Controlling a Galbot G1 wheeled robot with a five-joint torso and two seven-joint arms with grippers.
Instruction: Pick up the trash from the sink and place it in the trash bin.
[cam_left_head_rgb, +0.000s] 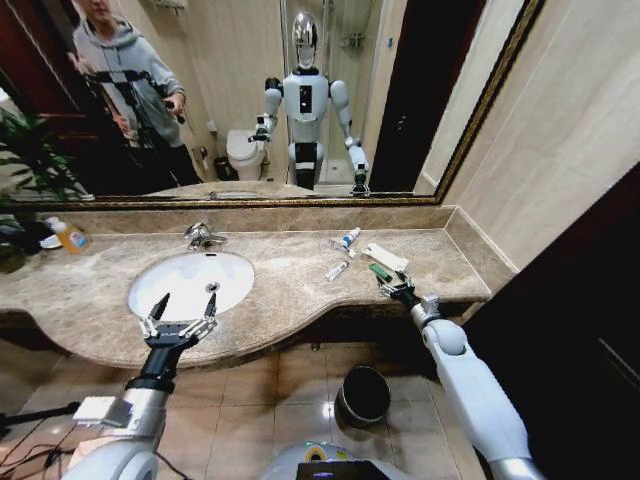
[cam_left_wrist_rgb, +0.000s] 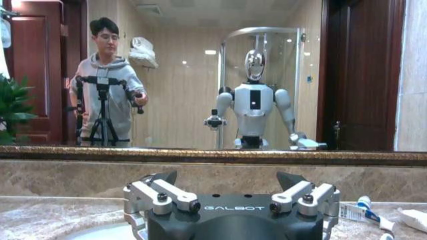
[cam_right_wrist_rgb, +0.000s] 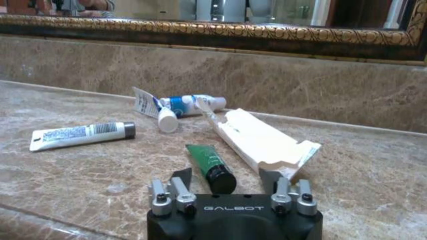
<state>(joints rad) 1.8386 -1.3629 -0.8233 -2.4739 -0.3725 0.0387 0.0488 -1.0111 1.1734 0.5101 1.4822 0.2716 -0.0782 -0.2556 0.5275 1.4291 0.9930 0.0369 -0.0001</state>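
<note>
On marble counter, right tool (cam_right_wrist_rgb: 225, 181) spread, straddling green tube (cam_right_wrist_rgb: 211, 167); left tool (cam_left_head_rgb: 180, 316) spread over sink (cam_left_head_rgb: 190, 283).

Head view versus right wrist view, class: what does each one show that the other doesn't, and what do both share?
Head view alone: the white sink, the trash bin on the floor, the soap bottle, and the open left gripper at the counter's front edge by the basin.

Right wrist view alone: the barcode print on the grey-capped tube.

Both: the open right gripper closing in around the green tube, the flat white packet and the blue-and-white tube on the marble counter.
</note>
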